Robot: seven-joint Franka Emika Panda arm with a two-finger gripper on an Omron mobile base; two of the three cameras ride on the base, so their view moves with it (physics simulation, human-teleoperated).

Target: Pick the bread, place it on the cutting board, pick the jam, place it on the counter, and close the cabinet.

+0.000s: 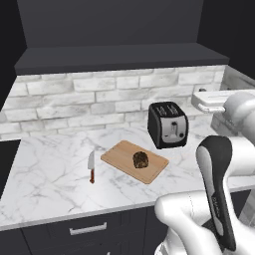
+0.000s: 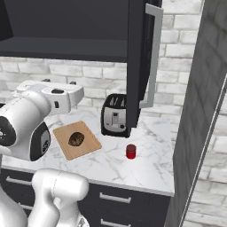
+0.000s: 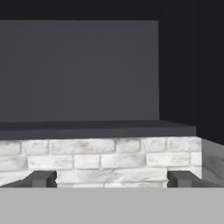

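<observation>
The dark brown bread lies on the wooden cutting board. The small red jam stands upright on the white marble counter, in front of the toaster and under the open door. The dark cabinet is open, and its door with a silver bar handle swings out over the counter. My gripper is open and empty. It hovers above the counter, level with the cabinet's bottom shelf, and faces the brick wall.
A black toaster stands right of the board. A red-handled knife lies left of the board. A tall dark panel closes the counter's right end. Dark drawers run below the counter's front edge.
</observation>
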